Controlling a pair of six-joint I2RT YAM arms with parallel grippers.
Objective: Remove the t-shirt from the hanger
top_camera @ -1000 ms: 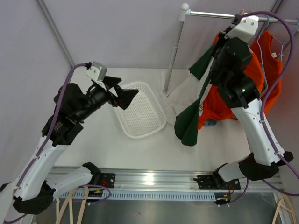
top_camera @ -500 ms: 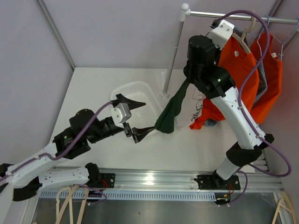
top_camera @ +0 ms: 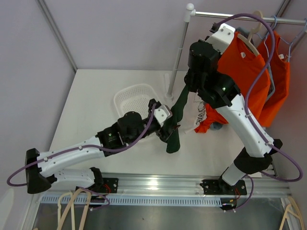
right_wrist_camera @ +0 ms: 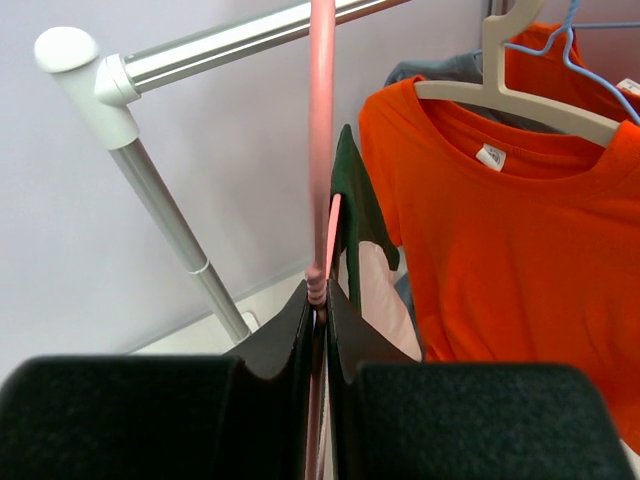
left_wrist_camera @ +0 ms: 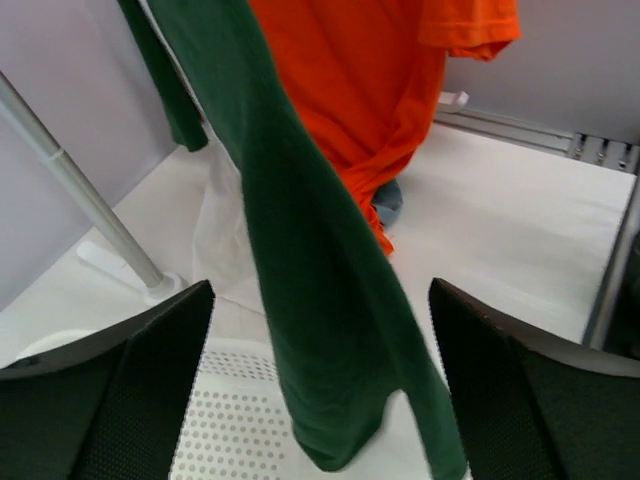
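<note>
Green t-shirt (left_wrist_camera: 330,300) hangs limp and light, centre frame. My left gripper (left_wrist_camera: 320,340) gapes wide, flanking its lower edge, so I'd pinch there. Right gripper (right_wrist_camera: 318,305) is clamped on the pink hanger (right_wrist_camera: 322,150).

On the tabletop (top_camera: 96,91), the basket (top_camera: 134,96) sits left of the rack post (top_camera: 178,52), which stands at the far middle. The rail (top_camera: 204,14) runs right from the post's top, and other shirts (top_camera: 244,67) hang from it at the far right. The t-shirt (top_camera: 180,106) hangs nearer, between the basket and those shirts, on a hanger (right_wrist_camera: 321,150) pinched between the right fingers (right_wrist_camera: 275,350). The left fingers (left_wrist_camera: 120,390) stand spread on either side of its lower end, just right of the basket.
</note>
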